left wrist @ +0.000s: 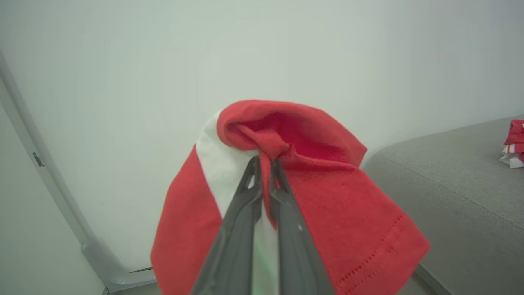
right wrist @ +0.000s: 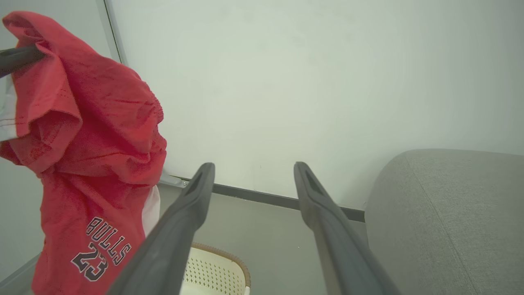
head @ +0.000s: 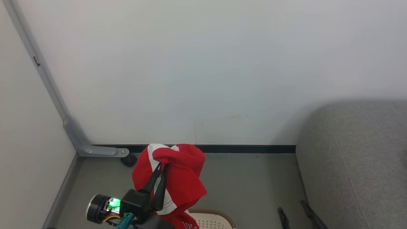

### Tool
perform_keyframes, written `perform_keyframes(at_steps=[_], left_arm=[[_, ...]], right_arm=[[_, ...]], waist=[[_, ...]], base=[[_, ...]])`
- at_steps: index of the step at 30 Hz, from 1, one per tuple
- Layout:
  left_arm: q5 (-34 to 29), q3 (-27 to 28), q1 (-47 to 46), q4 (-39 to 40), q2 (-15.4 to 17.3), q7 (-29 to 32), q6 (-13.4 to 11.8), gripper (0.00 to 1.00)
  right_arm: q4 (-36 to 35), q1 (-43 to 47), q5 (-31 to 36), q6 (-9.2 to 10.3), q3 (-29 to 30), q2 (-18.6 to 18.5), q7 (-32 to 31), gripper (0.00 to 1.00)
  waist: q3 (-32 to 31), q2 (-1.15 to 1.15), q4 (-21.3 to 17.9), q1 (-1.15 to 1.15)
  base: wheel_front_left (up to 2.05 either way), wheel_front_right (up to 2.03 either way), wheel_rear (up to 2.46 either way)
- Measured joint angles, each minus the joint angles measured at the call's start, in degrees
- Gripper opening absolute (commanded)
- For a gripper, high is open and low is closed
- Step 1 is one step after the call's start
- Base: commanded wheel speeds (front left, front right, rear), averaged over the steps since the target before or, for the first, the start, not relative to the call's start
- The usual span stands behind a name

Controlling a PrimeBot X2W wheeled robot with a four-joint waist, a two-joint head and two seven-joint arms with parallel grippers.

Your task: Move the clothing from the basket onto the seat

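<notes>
My left gripper (head: 162, 168) is shut on a bright red garment (head: 182, 179) with a white panel, held up in the air in front of the wall. In the left wrist view the two fingers of the left gripper (left wrist: 262, 163) pinch a fold of the red garment (left wrist: 335, 200). The garment (right wrist: 98, 164) hangs down with "BULLS 23" lettering over the cream basket (right wrist: 219, 270), whose brown rim (head: 219, 213) shows at the bottom. My right gripper (right wrist: 254, 168) stands open and empty, low beside the grey seat (head: 356, 165). Another piece of red and white clothing (left wrist: 513, 143) lies on the seat (left wrist: 458, 192).
A white wall stands close ahead with a black skirting strip (head: 248, 149). At the left corner a grey metal frame leg (head: 79, 140) ends in a black caster (head: 128, 160). Grey floor (head: 248, 184) lies between the basket and the seat.
</notes>
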State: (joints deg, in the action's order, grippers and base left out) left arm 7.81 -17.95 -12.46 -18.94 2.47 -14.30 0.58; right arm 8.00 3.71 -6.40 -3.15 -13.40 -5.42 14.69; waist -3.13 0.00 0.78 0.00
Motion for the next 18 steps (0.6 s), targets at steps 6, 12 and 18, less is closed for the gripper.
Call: perform_keyframes(at_steps=[6,12,18], left_arm=[[-0.4,-1.0,-0.4,4.5,0.0,0.0,1.0,0.0],[-0.4,-2.5,-2.1,8.7,0.1,0.0,2.1,0.0],[-0.1,-6.0,-3.0,12.5,0.1,0.0,3.1,0.0]], right_arm=[[0.8,-0.1,3.1,-1.45,-4.9,0.1,0.0,1.0],[3.7,-1.9,6.5,-2.45,-9.8,-0.2,0.0,1.0],[8.2,-6.1,10.1,-3.25,-15.5,-0.3,0.0,1.0]], waist=[[0.4,0.0,-0.1,0.0],[0.6,0.0,-0.1,0.0],[0.7,0.0,0.2,0.0]], base=[[0.0,0.0,0.0],[0.0,0.0,0.0],[0.0,0.0,0.0]])
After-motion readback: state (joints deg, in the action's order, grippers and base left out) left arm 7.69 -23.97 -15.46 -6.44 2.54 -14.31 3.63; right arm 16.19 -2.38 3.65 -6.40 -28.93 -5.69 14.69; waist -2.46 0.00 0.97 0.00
